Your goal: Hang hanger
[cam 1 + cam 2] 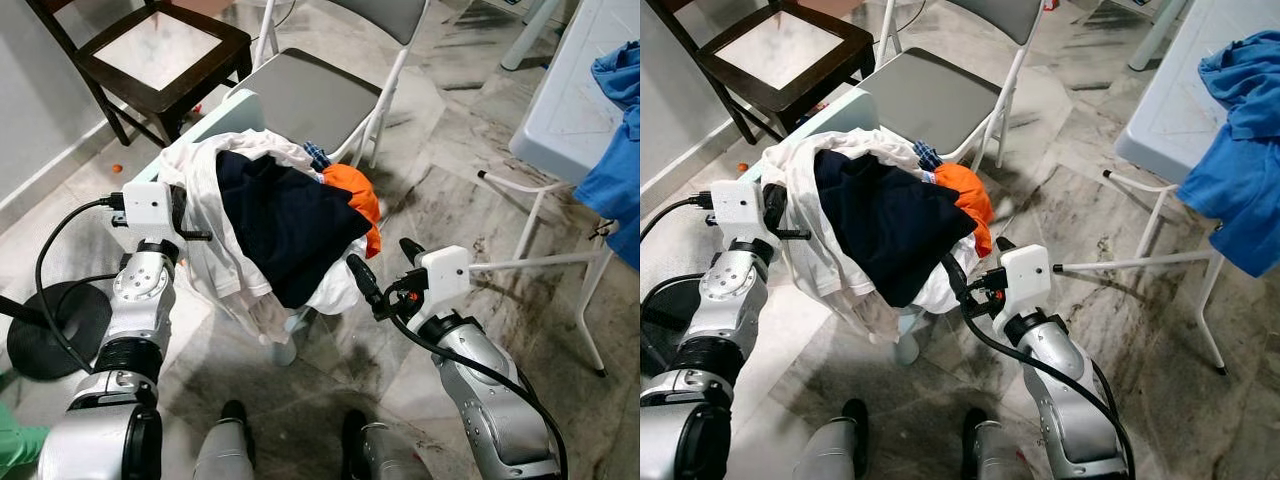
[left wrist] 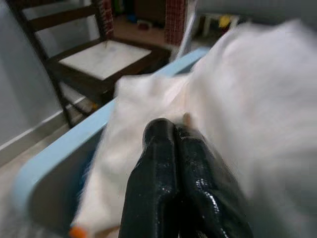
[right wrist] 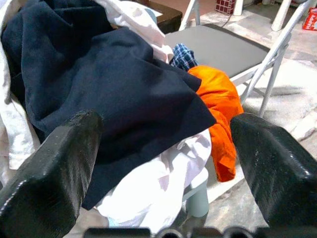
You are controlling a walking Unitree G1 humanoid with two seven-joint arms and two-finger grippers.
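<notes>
A heap of clothes lies on a light blue plastic chair point(image 1: 238, 108): a white garment point(image 1: 212, 168), a navy one point(image 1: 285, 220) on top, an orange one point(image 1: 360, 197) and a scrap of blue check point(image 1: 317, 153). I can make out no hanger. My left gripper point(image 1: 200, 236) is shut, its fingertips point(image 2: 173, 136) against the white garment at the heap's left side. My right gripper point(image 1: 385, 262) stands open just right of the heap, low by the hanging white cloth. Its fingers point(image 3: 54, 168) frame the navy and orange clothes without touching them.
A grey folding chair point(image 1: 310, 95) stands behind the heap and a dark wooden chair point(image 1: 165, 50) at the back left. A white table point(image 1: 565, 110) with blue cloth point(image 1: 612, 180) and white frame bars point(image 1: 530, 263) is at the right. A black round base point(image 1: 50, 330) with cable lies on the left floor.
</notes>
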